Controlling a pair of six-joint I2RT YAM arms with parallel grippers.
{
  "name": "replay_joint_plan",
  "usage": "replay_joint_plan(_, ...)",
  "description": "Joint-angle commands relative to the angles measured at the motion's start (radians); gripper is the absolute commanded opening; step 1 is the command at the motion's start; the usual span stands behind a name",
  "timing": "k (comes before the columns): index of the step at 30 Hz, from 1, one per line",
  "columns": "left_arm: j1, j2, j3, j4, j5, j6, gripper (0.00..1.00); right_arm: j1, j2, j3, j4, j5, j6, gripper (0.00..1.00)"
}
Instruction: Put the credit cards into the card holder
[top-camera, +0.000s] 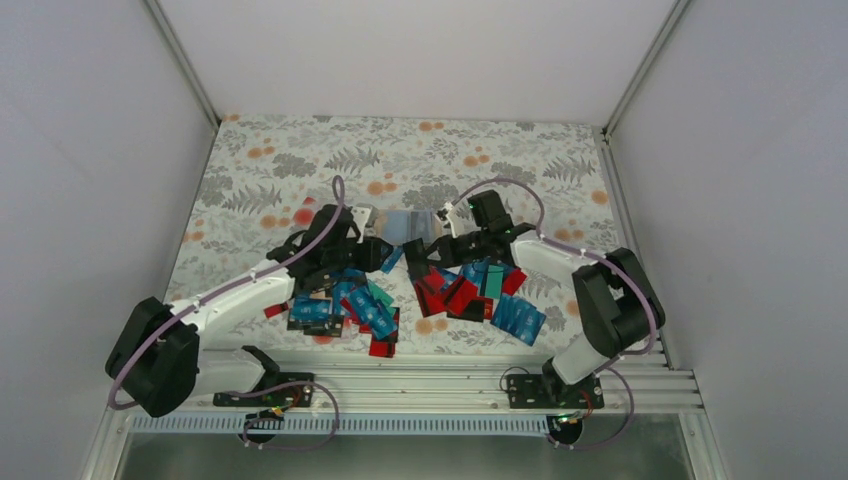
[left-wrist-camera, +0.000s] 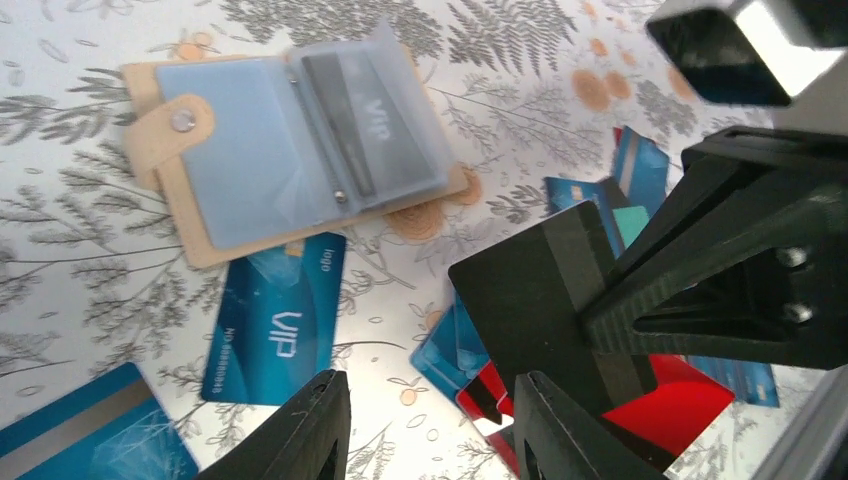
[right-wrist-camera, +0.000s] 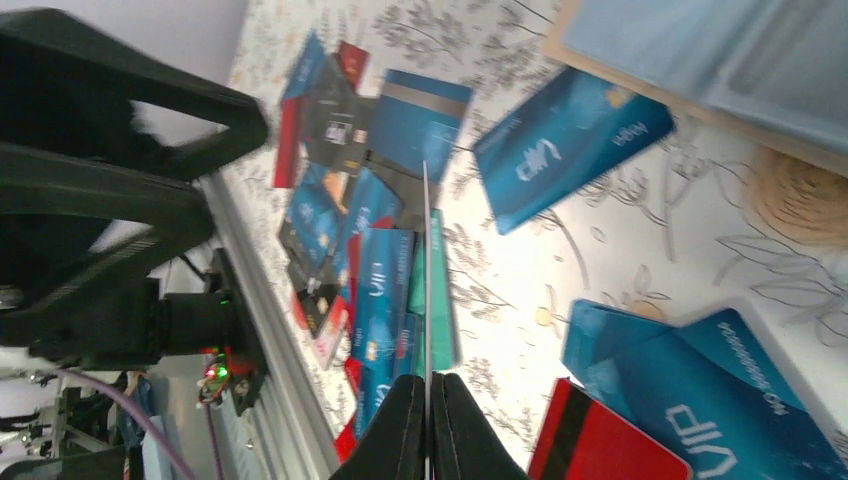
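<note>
Near the open card holder (left-wrist-camera: 290, 150) — one card in grip.
My right gripper (right-wrist-camera: 427, 390) pinched a black card (left-wrist-camera: 525, 300); my left gripper (left-wrist-camera: 425, 400) stood with jaws parted — near a blue card (left-wrist-camera: 275, 320).

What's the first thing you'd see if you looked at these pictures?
The jumble of bright credit cards, blue, red, teal and black, heaped at the near edge of the table. Just behind it lies the tan card holder, open, with clear sleeves. The right arm's jaws pinch one black card above the heap.
</note>
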Motion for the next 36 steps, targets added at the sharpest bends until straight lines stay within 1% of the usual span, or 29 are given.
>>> replay_joint_plan(1,0.025,0.006,-0.057,0.173,0.170,0.060,0.43,-0.005,-0.080,-0.019,0.068,-0.096,-0.028,0.05)
replay_joint_plan(5,0.057,0.000,-0.106,0.308,0.298,0.057,0.46,-0.006,-0.123,-0.046,0.112,-0.148,-0.008,0.05)
replay_joint_plan(7,0.063,-0.002,-0.120,0.358,0.339,0.059,0.46,-0.005,-0.133,-0.065,0.145,-0.186,0.014,0.04)
replay_joint_plan(11,0.071,-0.001,-0.142,0.423,0.405,0.056,0.47,-0.005,-0.143,-0.080,0.174,-0.232,0.028,0.05)
replay_joint_plan(14,0.074,0.018,-0.147,0.449,0.423,0.060,0.46,-0.006,-0.152,-0.083,0.189,-0.260,0.033,0.05)
replay_joint_plan(18,0.074,0.051,-0.146,0.481,0.434,0.066,0.37,-0.006,-0.137,-0.075,0.187,-0.290,0.033,0.04)
replay_joint_plan(20,0.074,0.061,-0.147,0.503,0.440,0.066,0.30,-0.005,-0.130,-0.075,0.187,-0.296,0.034,0.04)
replay_joint_plan(24,0.073,0.062,-0.156,0.538,0.444,0.057,0.06,-0.006,-0.126,-0.078,0.180,-0.291,0.031,0.04)
replay_joint_plan(25,0.073,0.062,-0.156,0.540,0.442,0.056,0.03,-0.005,-0.127,-0.077,0.174,-0.284,0.030,0.04)
replay_joint_plan(27,0.073,0.063,-0.160,0.543,0.441,0.056,0.02,-0.005,-0.131,-0.071,0.153,-0.256,0.023,0.04)
replay_joint_plan(28,0.074,0.064,-0.161,0.543,0.441,0.056,0.02,-0.005,-0.132,-0.069,0.137,-0.227,0.018,0.07)
replay_joint_plan(29,0.074,0.069,-0.161,0.542,0.438,0.057,0.02,-0.006,-0.132,-0.063,0.115,-0.186,0.014,0.15)
replay_joint_plan(30,0.074,0.075,-0.159,0.536,0.431,0.060,0.02,-0.007,-0.129,-0.056,0.088,-0.111,0.014,0.26)
replay_joint_plan(32,0.075,0.094,-0.152,0.517,0.406,0.064,0.02,-0.009,-0.117,-0.050,0.036,0.024,0.019,0.42)
replay_joint_plan(33,0.075,0.105,-0.147,0.506,0.394,0.067,0.02,-0.014,-0.110,-0.053,0.025,0.064,0.024,0.50)
replay_joint_plan(34,0.078,0.118,-0.137,0.497,0.384,0.070,0.02,-0.018,-0.100,-0.056,0.020,0.092,0.030,0.55)
replay_joint_plan(36,0.079,0.138,-0.124,0.482,0.374,0.075,0.02,-0.027,-0.091,-0.066,0.028,0.115,0.039,0.60)
